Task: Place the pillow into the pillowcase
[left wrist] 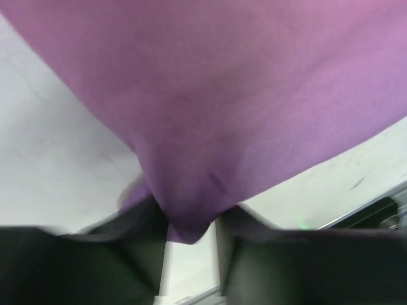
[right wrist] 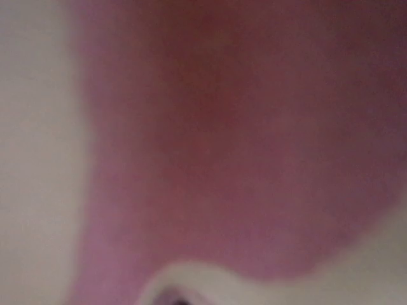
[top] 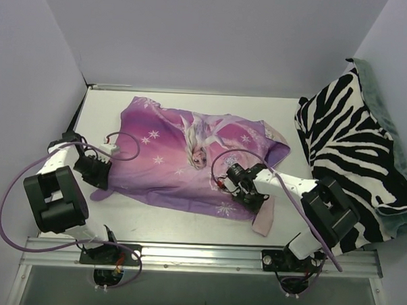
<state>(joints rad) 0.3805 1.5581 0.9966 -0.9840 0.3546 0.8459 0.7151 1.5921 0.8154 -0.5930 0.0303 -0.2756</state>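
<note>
Pillowcase [top: 169, 158] lies rumpled mid-table, a pink flap trailing toward the near right corner; one of it, one zebra blanket [top: 352, 159] heaped at the right edge, and no pillow that I can see, so I can't tell whether the stuffing is done; my left gripper [left wrist: 191, 248] is clamped on its near left corner; right gripper [top: 228, 182] sits at its near edge, and I can't tell how its jaws stand.
</note>
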